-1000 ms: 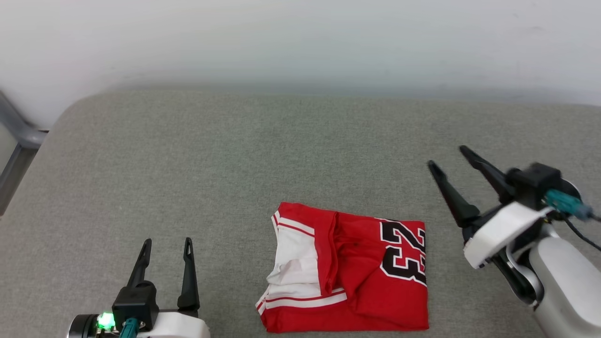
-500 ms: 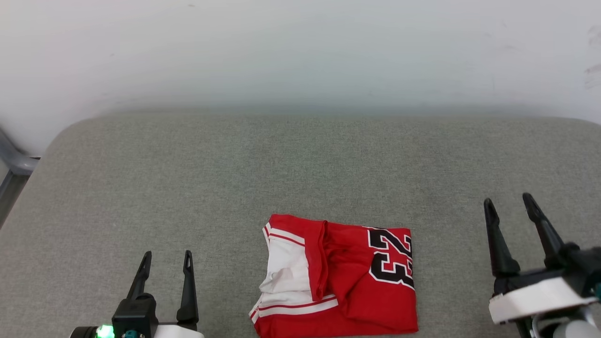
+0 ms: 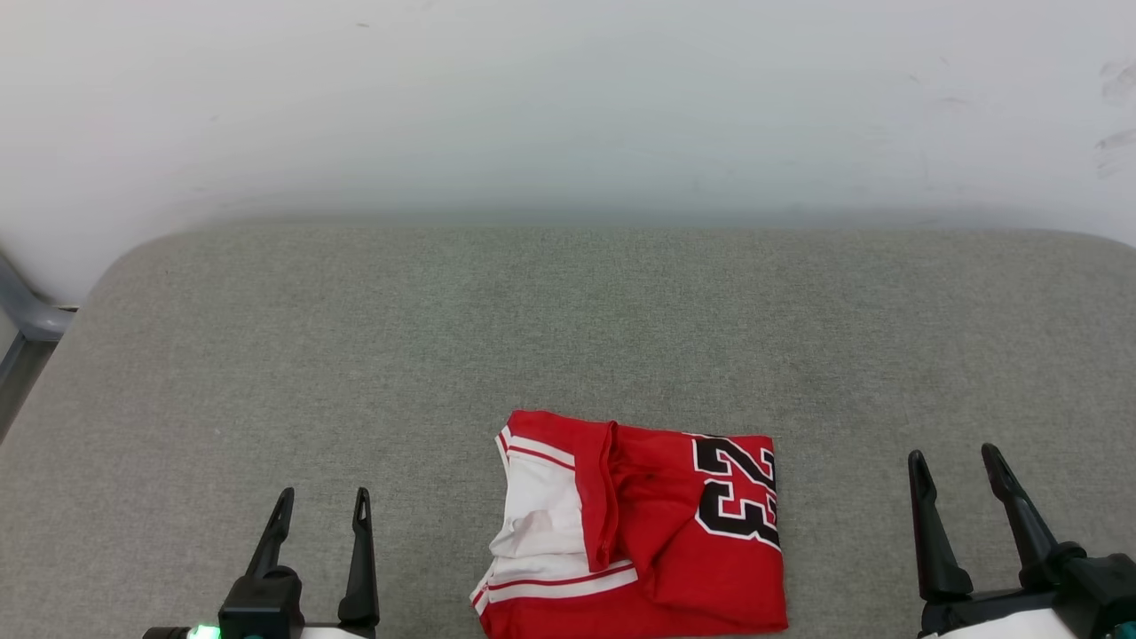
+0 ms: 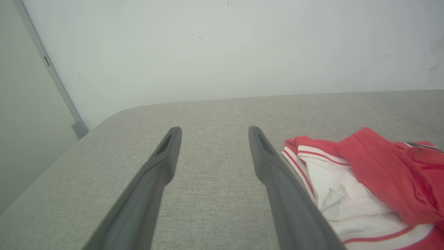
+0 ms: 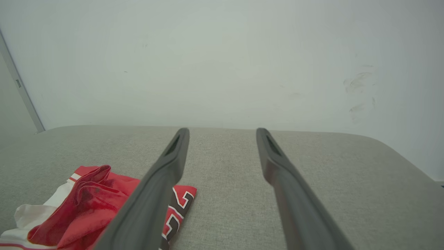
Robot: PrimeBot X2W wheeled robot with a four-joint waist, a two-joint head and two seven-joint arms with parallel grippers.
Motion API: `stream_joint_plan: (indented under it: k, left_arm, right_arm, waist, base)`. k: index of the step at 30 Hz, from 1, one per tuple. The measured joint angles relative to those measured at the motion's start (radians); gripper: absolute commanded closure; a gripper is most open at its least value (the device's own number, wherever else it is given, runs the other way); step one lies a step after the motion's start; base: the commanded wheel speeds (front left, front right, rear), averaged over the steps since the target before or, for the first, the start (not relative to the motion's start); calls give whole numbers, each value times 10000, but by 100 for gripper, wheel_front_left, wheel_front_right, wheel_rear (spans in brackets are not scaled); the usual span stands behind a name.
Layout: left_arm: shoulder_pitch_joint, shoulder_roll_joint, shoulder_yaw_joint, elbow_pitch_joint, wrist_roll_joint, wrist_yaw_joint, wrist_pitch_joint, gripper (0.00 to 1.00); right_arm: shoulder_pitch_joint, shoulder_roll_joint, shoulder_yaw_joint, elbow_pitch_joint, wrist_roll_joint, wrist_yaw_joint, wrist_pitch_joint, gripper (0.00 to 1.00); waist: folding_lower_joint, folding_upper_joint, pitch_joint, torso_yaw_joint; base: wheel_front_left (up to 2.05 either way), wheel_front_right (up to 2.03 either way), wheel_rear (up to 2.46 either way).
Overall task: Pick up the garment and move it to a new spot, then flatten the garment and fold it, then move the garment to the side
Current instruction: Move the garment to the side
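Red-and-white "23" jersey (image 3: 635,532) lies folded in a compact rectangle at near centre of the grey fabric counter (image 3: 568,337), left gripper (image 3: 324,493) and right gripper (image 3: 952,454) flank it, wide open and empty; fold looks done, shift-aside pending.

wall (image 3: 568,106): plain white, faint scuffs (image 5: 357,83) toward its right
desk (image 3: 355,355): grey woven fabric top, rounded far corners, against the wall
frame (image 3: 27,324): grey bar, far left
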Motion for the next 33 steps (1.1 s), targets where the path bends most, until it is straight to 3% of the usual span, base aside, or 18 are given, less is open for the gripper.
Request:
stream_joint_plan:
  k: [20, 26, 33]
  left_arm:
    - [52, 59, -56, 105, -12, 4, 0, 0]
    - [-64, 61, -121, 104, -13, 0, 0, 0]
    - [-326, 54, -167, 81, -17, -2, 0, 0]
  right_arm:
    - [-239, 46, -132, 303, -105, 0, 0, 0]
    - [-1650, -1250, -284, 272, 451, 0, 82, 0]
    - [-3557, -2934, 732, 242, 2443, 0, 2270, 0]
  waist:
    - [1, 0, 31, 93]
    - [1, 0, 216, 141]
    - [1, 0, 590, 227]
  base:
    - [0, 0, 0]
    - [0, 0, 0]
    - [0, 0, 0]
